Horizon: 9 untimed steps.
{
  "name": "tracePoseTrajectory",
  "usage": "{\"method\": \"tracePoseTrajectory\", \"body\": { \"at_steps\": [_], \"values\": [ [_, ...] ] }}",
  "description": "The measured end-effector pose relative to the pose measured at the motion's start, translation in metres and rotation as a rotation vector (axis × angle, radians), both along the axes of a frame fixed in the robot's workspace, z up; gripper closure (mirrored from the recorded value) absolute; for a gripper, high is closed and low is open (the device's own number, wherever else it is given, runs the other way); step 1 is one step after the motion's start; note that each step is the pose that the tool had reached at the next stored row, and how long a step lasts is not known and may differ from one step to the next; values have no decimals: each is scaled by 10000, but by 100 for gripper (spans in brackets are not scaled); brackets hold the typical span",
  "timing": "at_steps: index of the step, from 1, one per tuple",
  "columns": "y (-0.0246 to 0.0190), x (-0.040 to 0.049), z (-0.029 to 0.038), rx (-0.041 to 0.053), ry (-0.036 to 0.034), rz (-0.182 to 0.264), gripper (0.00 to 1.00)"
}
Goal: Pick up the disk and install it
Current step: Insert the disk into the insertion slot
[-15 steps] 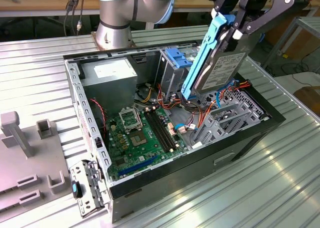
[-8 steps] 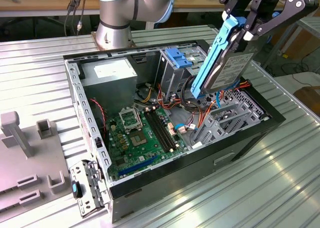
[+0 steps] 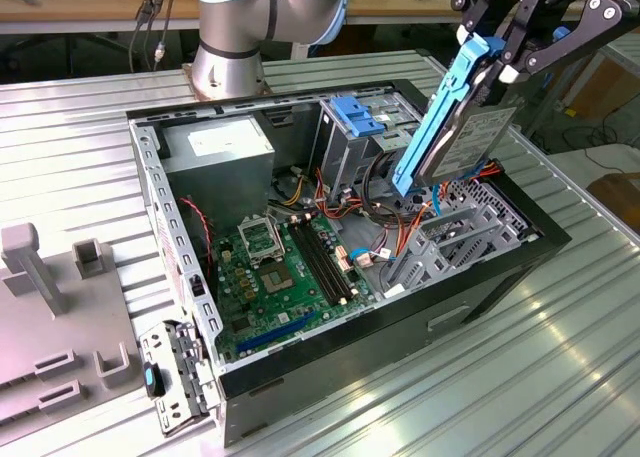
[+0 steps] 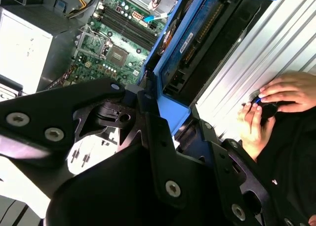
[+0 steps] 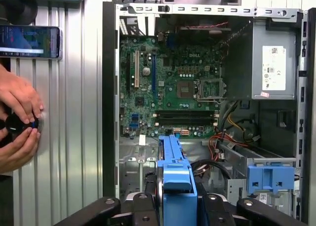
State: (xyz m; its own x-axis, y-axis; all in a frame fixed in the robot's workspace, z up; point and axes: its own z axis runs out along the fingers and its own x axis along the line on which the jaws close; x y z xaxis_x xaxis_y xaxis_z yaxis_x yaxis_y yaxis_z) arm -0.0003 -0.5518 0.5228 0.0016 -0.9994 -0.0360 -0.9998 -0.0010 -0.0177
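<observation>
While the gripper [image 3: 497,62] jaws pinch the disk [image 3: 462,127] by its upper end, its long axis slants steeply down toward the drive cage [image 3: 455,239] below.

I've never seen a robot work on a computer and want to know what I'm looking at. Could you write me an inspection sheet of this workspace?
Surface: ribbed metal table carrying an open computer case.
Job's things: disk in its blue rail, tilted in the air above the drive cage; not yet installed.
Clutter: grey blocks at the exterior view's left; a phone on the table.
Hand: the hand is shut on the disk's upper end.
Cables: red, orange and black wires loose inside the case, near the motherboard.
Surroundings: arm base behind the case; a person's hands on a small black object beside the case.
</observation>
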Motion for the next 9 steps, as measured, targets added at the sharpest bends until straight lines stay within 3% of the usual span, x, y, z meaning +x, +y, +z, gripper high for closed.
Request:
{"method": "tracePoseTrajectory", "body": {
  "at_steps": [7, 9],
  "values": [
    [0, 65, -10, -17, 0, -1, 63],
    [0, 83, -10, -61, 0, 0, 63]
  ]
}}
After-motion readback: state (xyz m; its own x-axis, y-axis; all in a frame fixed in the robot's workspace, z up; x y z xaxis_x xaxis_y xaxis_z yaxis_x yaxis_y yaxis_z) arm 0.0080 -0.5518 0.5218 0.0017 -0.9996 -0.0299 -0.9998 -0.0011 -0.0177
